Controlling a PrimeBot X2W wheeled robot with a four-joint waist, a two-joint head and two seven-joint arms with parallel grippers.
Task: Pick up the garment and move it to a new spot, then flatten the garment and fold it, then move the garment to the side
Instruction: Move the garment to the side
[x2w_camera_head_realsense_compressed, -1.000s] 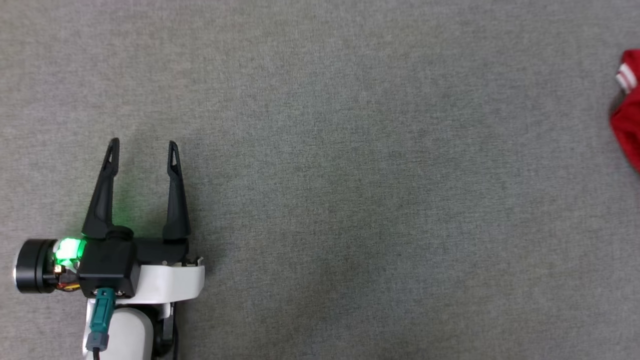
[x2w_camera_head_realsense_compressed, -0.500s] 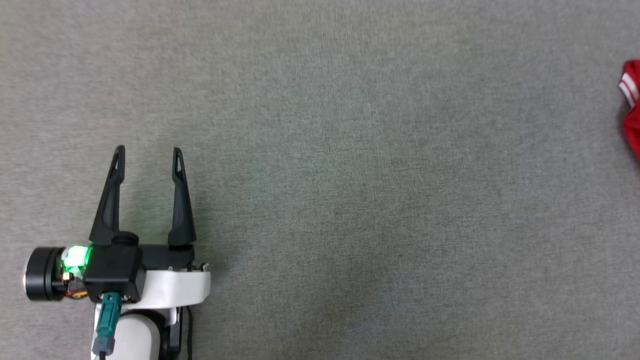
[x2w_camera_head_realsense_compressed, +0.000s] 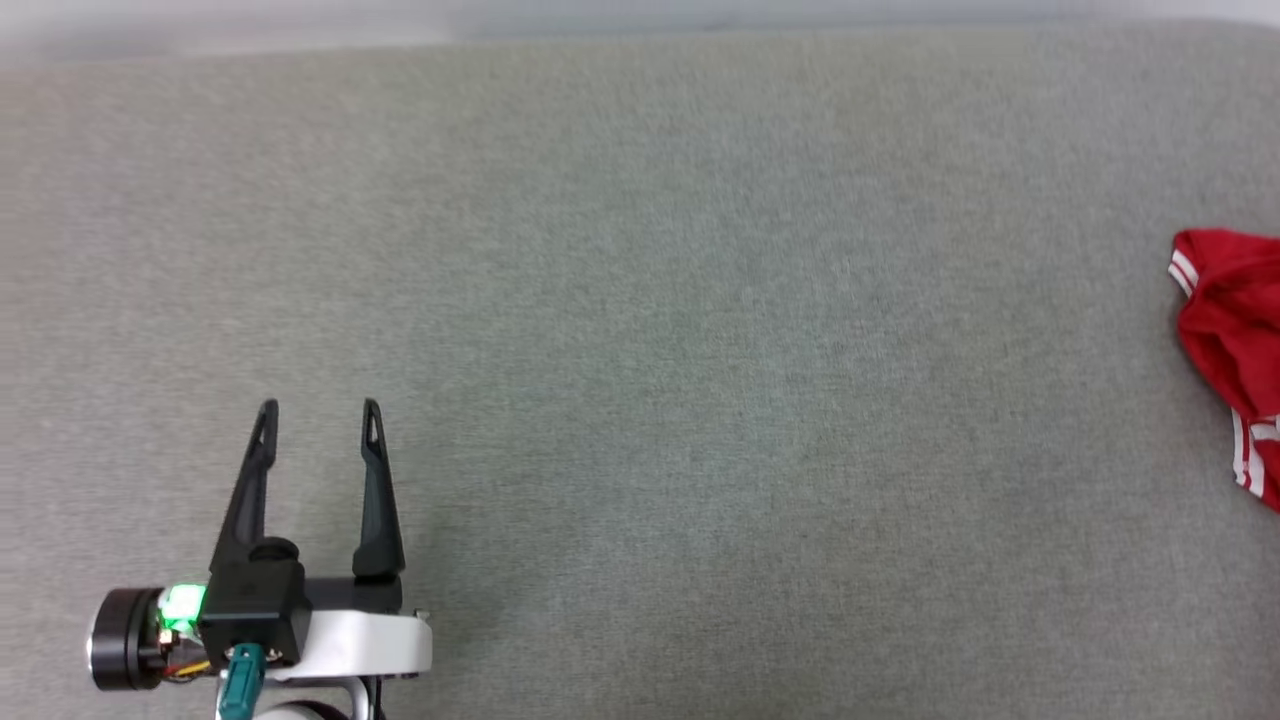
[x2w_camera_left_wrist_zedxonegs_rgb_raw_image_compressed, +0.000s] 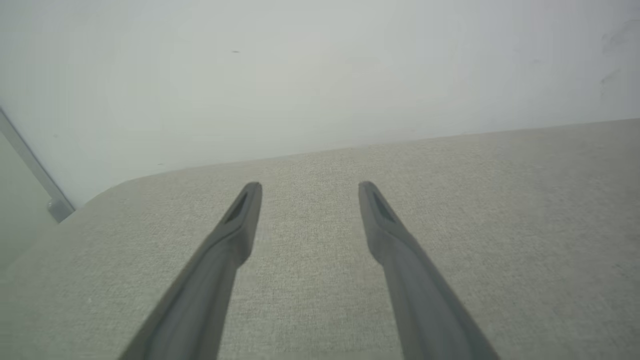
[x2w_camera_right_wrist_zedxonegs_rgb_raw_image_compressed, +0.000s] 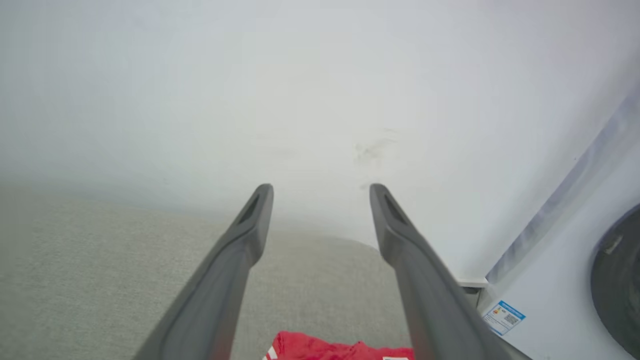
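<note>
My left gripper (x2w_camera_head_realsense_compressed: 320, 404) and right gripper (x2w_camera_right_wrist_zedxonegs_rgb_raw_image_compressed: 320, 187) are spread and empty, and if I bump the garment (x2w_camera_head_realsense_compressed: 1230, 340) at 3 o'clock it might slide off the cushion (x2w_camera_head_realsense_compressed: 640, 350).

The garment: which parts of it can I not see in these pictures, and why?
- Head view: the garment is cut off by the right edge, so its full shape cannot be told.
- Right wrist view: the bottom edge leaves just a red strip of the garment, one end hidden behind a finger of the right gripper.
</note>
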